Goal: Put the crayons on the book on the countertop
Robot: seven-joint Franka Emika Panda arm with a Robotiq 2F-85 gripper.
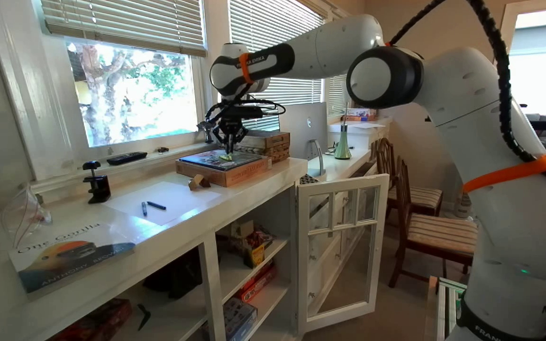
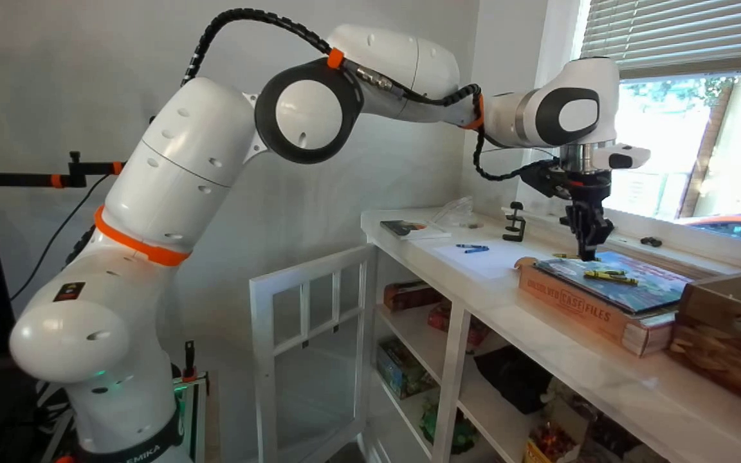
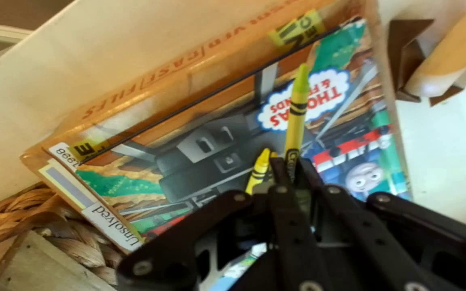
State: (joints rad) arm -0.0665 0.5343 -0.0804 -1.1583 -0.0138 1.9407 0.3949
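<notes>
Your black two-finger metal gripper (image 3: 293,163) is pinched onto a slim yellow-green wax crayon (image 3: 296,121) in a paper wrapper, pointed end poking out past the fingertips (image 3: 278,166). Should be super light and stiff but snappable, kinda slick too, so I'd hold mid-wrapper and go easy. Hard to tell how much tail your fingertips hide, tbh. The flat picture book (image 3: 212,133) with the train cover is right under your hand, two yellow crayons (image 2: 612,277) lying on it, just below and beside your fingertips. Two slim blue crayons (image 2: 476,249) sit on white paper (image 2: 483,262), well apart from your hand.
</notes>
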